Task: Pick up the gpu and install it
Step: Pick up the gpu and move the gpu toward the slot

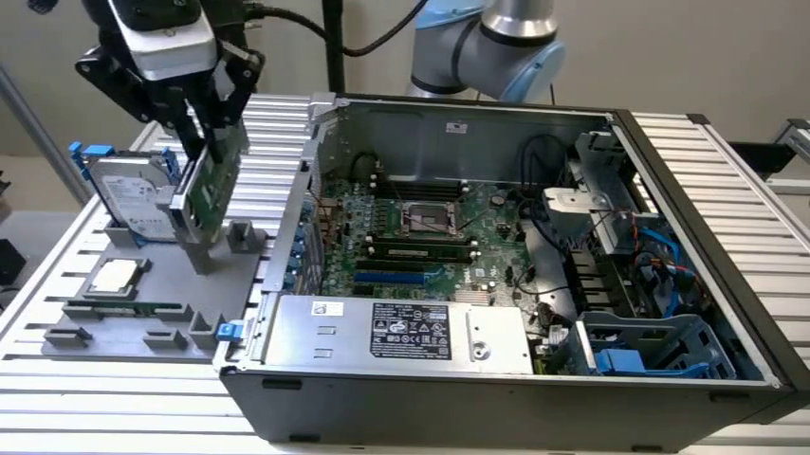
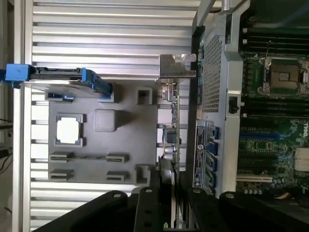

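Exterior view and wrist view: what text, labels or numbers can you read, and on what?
Nothing readable.
Power supply label: print too small.
Small sticker beside it: blurred.
Case rear label: too small.
gpu in the hand: no legible print.

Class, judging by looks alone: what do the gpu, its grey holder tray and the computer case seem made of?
gpu: green circuit-board laminate, matt, with a shiny metal end bracket; holder tray: probably plastic, uniform matt grey; computer case: likely painted sheet metal, thin folded walls.

We see a ribbed aluminium table (image 1: 114,417) carrying an open computer case (image 1: 506,412), with a grey parts holder (image 1: 114,327) just beside the case.
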